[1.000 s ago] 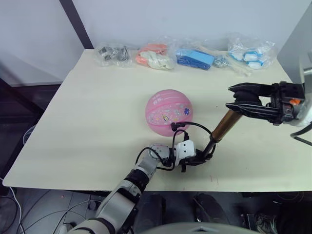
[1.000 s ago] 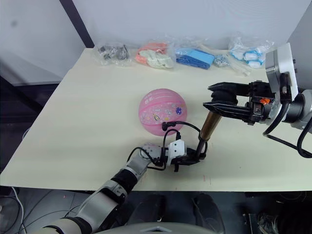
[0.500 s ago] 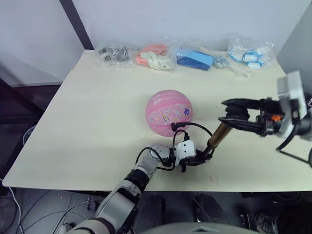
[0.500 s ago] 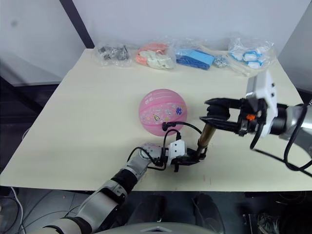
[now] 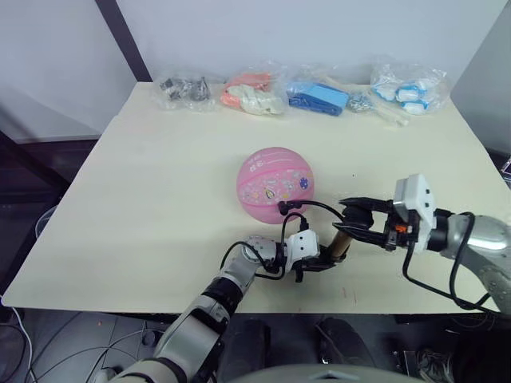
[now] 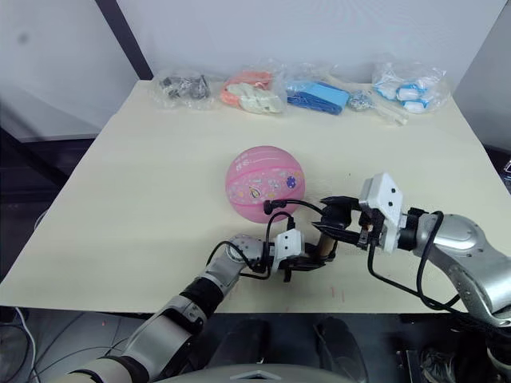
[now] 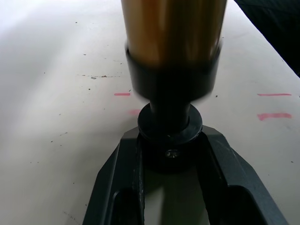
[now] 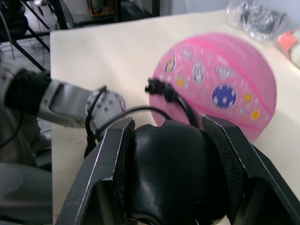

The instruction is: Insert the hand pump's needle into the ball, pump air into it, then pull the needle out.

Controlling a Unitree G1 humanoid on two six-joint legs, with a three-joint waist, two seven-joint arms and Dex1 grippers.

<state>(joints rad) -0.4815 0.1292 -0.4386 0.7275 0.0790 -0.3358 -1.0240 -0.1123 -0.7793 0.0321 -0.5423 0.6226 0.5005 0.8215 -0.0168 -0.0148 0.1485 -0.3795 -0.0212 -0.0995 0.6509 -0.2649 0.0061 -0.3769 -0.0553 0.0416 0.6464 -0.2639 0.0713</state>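
While both pincers [image 5: 326,261] [image 5: 351,221] clamp hand pump [image 5: 342,242], ball [image 5: 276,184] rests on cream table [image 5: 144,191].

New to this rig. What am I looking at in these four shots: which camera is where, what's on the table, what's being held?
It is a humanoid robot with two arms, each ending in a gripper of two black fingers. The two wide pictures come from a stereo camera on its head, looking down over a pale table. The two close-ups come from cameras on the wrists, looking along each gripper's fingers.

The left gripper clamps the black base of the hand pump, near the table's front edge. The right gripper is closed on the pump's black handle. A thin black hose loops from the pump to the pink ball, where the fitting sits against its side; the needle itself is too small to see.

Along the far edge lie several clear bags of small items.
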